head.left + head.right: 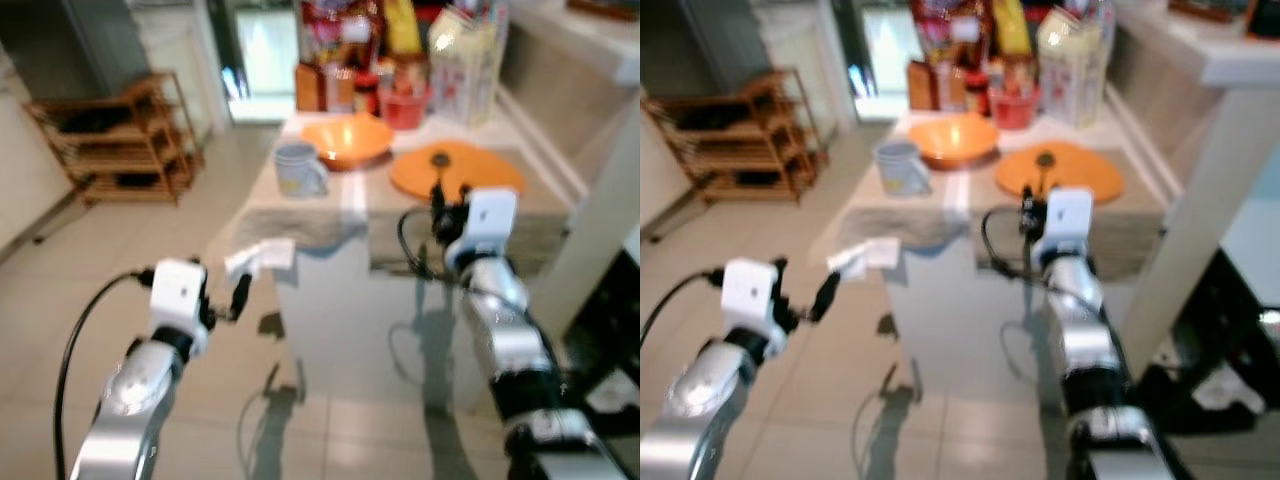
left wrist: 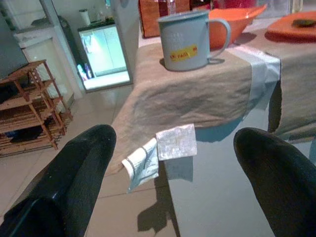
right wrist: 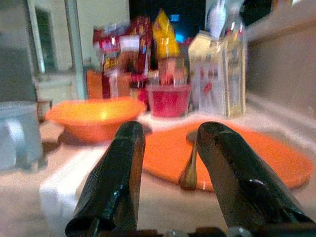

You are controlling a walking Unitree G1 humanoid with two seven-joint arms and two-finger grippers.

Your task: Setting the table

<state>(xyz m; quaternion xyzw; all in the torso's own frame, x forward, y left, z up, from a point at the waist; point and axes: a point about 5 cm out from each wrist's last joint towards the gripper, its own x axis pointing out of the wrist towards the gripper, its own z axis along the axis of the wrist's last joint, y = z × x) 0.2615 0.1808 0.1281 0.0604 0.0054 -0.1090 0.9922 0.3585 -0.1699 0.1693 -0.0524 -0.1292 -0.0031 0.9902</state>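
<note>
right tool spread, spoon between | left tool spread, facing mug

My right claw points over the tabletop edge at the orange plate, where a spoon lies between my fingers' line. The orange bowl and mug crowd the left; jars and packets wall the back. Bare cloth lies along the near edge.
</note>
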